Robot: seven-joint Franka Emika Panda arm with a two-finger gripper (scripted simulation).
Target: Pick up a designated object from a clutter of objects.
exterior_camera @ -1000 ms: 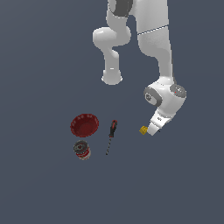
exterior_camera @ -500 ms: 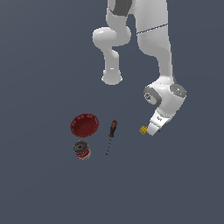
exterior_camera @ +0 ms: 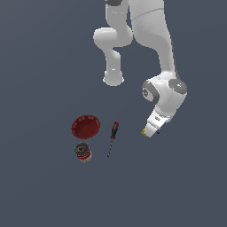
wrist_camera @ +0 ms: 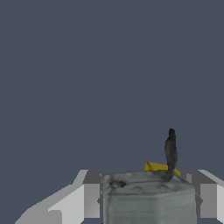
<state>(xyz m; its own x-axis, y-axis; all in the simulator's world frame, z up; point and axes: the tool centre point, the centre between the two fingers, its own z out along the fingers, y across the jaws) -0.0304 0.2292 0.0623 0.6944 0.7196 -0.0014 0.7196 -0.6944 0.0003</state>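
- The red fluted bowl (exterior_camera: 85, 127) and the small can (exterior_camera: 83, 152) are sitting well apart from the work, at the exterior view's left, with the screwdriver (exterior_camera: 111, 138) lying between them and the arm
- The hand (exterior_camera: 150, 131) is rising from the bench (exterior_camera: 186, 186), its fingers (wrist_camera: 81, 199) flanking the grey-blue piece (wrist_camera: 148, 199) (dark stem pointing up); I judge it gripping that piece, though contact is hard to confirm
- The lift is appearing under way
- The yellow block (wrist_camera: 158, 166) is sitting just beside the piece, crowding the grasp
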